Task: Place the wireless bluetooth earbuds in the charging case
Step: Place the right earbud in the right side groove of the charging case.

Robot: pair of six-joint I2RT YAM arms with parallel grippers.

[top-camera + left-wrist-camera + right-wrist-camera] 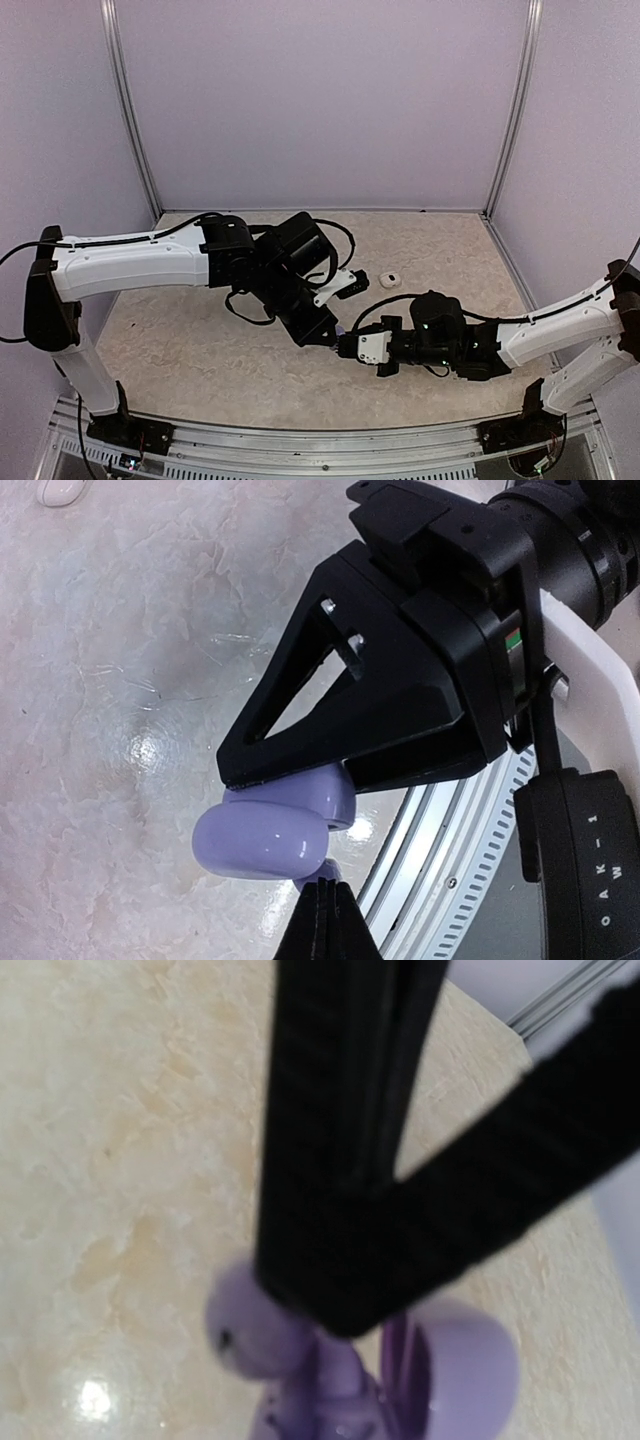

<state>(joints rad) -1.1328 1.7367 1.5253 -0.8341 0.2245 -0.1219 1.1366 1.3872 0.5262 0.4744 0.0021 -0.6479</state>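
My right gripper [347,346] is shut on a lilac charging case [262,842] and holds it well above the table, its black fingers [300,770] clamped across the upper half. The case is open, with its lid [462,1368] swung aside. My left gripper [327,898] is shut on a small lilac earbud [322,873], pinched at the very tips and held at the case's open side. In the right wrist view the left gripper [325,1305] comes down from above, and the earbud [245,1328] sits at the case's opening. Both grippers meet at the table's middle [335,342].
A small white rounded object [390,279] lies on the table behind the grippers and shows at the left wrist view's top left corner [58,490]. The aluminium frame rail [455,855] runs along the near table edge. Lilac walls close in three sides.
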